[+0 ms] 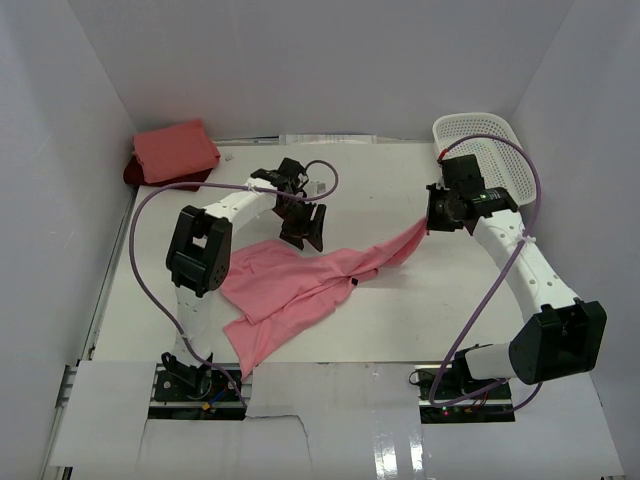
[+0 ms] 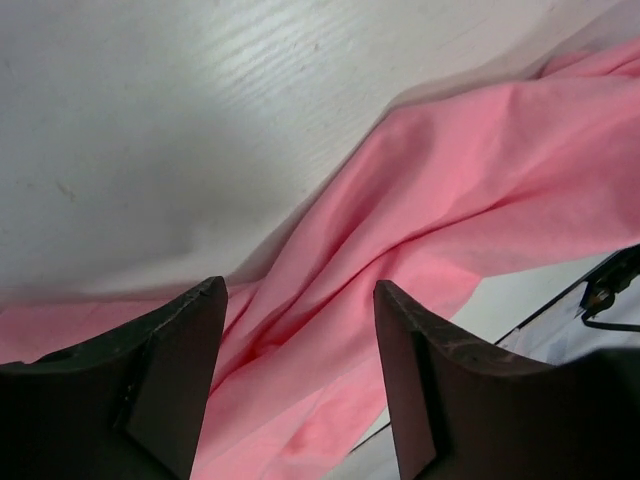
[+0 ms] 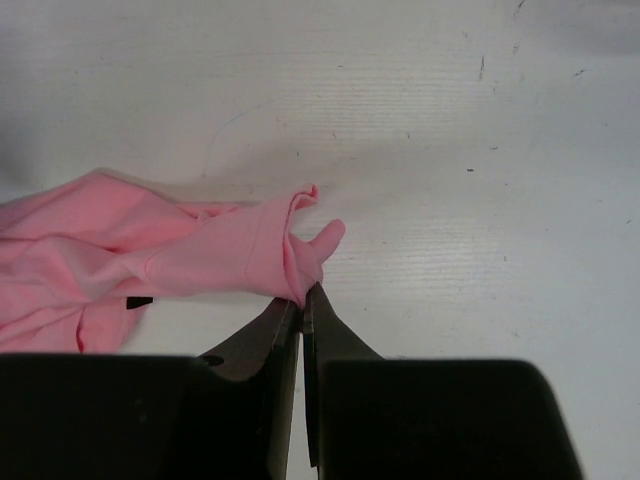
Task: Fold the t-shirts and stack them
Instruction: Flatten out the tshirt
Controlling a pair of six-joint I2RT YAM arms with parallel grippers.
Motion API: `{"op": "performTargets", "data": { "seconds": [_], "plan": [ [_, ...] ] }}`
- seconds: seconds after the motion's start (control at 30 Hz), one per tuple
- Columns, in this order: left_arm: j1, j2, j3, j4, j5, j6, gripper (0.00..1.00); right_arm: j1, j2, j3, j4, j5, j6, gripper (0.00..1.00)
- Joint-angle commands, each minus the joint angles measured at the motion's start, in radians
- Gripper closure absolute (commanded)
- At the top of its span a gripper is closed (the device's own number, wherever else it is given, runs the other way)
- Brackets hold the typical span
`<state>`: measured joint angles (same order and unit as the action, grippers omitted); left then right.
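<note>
The dark red shirt (image 1: 133, 176) lies far behind the rose pink shirt (image 1: 290, 295), in the back left corner. The folded salmon pink shirt (image 1: 175, 150) sits on top of it and hides nearly all of it. Only a thin edge peeks out.

The left gripper (image 1: 304, 242) hangs over the back edge of the rose pink shirt and covers some cloth in the top view. The right gripper (image 3: 303, 298) hides the tip of that shirt's right end between its closed fingers. A black tag (image 3: 140, 301) on the shirt is too small to read.

Right of the shirt, the white basket (image 1: 478, 128) is partly behind the right gripper. In both wrist views the shirt runs off the picture's edge.
</note>
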<state>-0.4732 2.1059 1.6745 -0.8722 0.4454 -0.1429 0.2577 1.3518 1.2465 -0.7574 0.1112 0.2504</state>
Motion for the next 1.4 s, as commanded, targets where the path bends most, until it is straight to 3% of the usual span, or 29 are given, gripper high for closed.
{"op": "performTargets", "data": {
  "seconds": [0.0,0.2,0.3,0.33,0.37,0.43,0.5,0.53,0.57,0.7,0.77,0.8,0.87,1.03,1.17,1.23,1.33,1.37],
  "plan": [
    [-0.005,-0.125,-0.053,-0.028,-0.008,0.014,0.27,0.002,-0.01,0.033,0.021,-0.013,-0.016,0.92],
    [-0.004,-0.173,-0.147,-0.021,0.006,0.023,0.29,0.002,-0.005,0.03,0.023,-0.022,-0.017,0.92],
    [-0.004,-0.164,-0.167,-0.024,0.018,0.02,0.48,0.002,-0.003,0.031,0.023,-0.019,-0.02,0.92],
    [-0.004,-0.159,-0.171,-0.027,0.029,0.019,0.56,0.002,-0.002,0.033,0.023,-0.019,-0.02,0.92],
    [-0.004,-0.156,-0.18,-0.025,0.033,0.02,0.72,0.002,-0.003,0.034,0.021,-0.015,-0.02,0.92],
    [-0.005,-0.132,-0.188,-0.025,0.03,0.02,0.8,0.002,0.001,0.034,0.021,-0.016,-0.02,0.92],
    [-0.007,-0.115,-0.194,-0.03,0.039,0.017,0.76,0.002,0.004,0.037,0.021,-0.027,-0.022,0.92],
    [-0.008,-0.107,-0.197,-0.03,0.044,0.014,0.69,0.002,0.006,0.037,0.021,-0.027,-0.022,0.92],
    [-0.01,-0.1,-0.199,-0.033,0.033,0.009,0.51,0.0,0.004,0.039,0.02,-0.028,-0.022,0.92],
    [-0.01,-0.112,-0.193,-0.034,0.009,0.003,0.26,0.002,0.001,0.036,0.02,-0.03,-0.025,0.92],
    [-0.01,-0.118,-0.193,-0.033,0.027,0.006,0.26,0.002,0.003,0.034,0.018,-0.028,-0.025,0.92],
    [-0.01,-0.118,-0.197,-0.031,0.036,0.011,0.35,0.002,0.003,0.033,0.02,-0.028,-0.025,0.92],
    [-0.01,-0.11,-0.208,-0.03,0.055,0.014,0.43,0.002,0.004,0.033,0.02,-0.03,-0.025,0.92],
    [-0.03,-0.077,-0.223,-0.03,0.053,0.012,1.0,0.002,0.006,0.034,0.021,-0.031,-0.025,0.92],
    [-0.031,-0.047,-0.174,-0.05,0.041,0.012,1.0,0.002,0.012,0.036,0.026,-0.038,-0.025,0.92],
    [-0.028,-0.018,-0.116,-0.066,-0.063,0.003,1.0,0.002,0.023,0.05,0.039,-0.048,-0.022,0.92],
    [0.014,0.055,0.107,-0.145,-0.221,-0.02,1.0,0.002,0.091,0.1,0.059,-0.097,-0.011,0.92],
    [0.031,0.145,0.308,-0.222,-0.261,-0.043,1.0,0.005,0.148,0.163,0.07,-0.105,-0.011,0.92]
  ]
}}
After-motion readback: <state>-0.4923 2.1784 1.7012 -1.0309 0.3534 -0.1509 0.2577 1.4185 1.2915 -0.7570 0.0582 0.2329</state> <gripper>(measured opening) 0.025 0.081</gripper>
